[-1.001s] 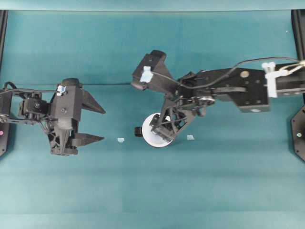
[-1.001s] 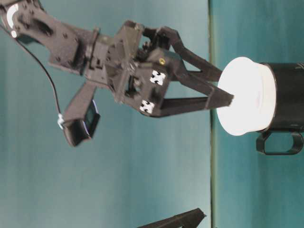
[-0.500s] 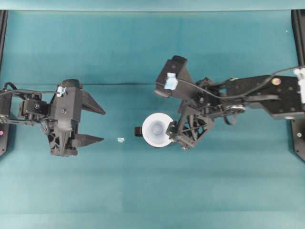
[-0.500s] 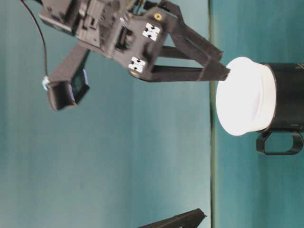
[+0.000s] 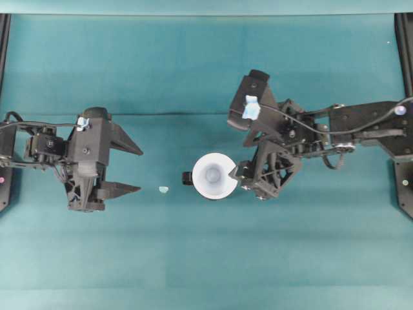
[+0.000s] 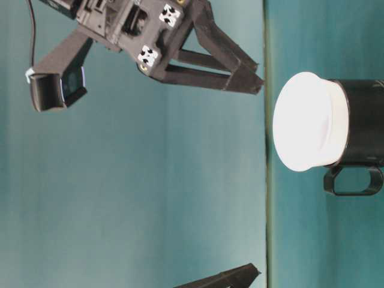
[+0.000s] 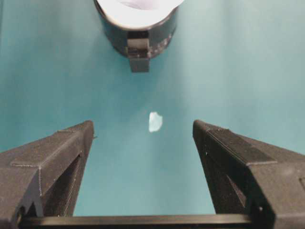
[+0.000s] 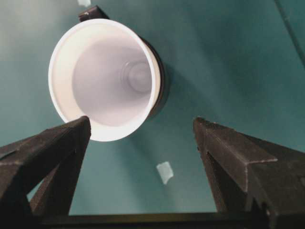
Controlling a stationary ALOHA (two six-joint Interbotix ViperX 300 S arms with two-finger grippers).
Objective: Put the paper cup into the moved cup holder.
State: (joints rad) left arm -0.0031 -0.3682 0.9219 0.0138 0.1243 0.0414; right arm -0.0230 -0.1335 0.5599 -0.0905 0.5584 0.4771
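paper cup (image 5: 212, 175) seated in cup holder (image 6: 360, 123) (upright), beside right gripper (image 5: 242, 176), wide open, empty.

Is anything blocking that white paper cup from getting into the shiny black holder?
Nothing visible does: the white paper cup already sits inside the glossy black round holder, its rim above the holder's top. Both grippers are open and clear of it.

Paper cup (image 5: 213, 175) seated in cup holder (image 5: 188, 177).

The paper cup (image 8: 102, 78) looks smooth, matt white paper. The cup holder (image 7: 143, 36) around it is glossy black, apparently plastic. The surface (image 5: 206, 252) is matt teal, like cloth.
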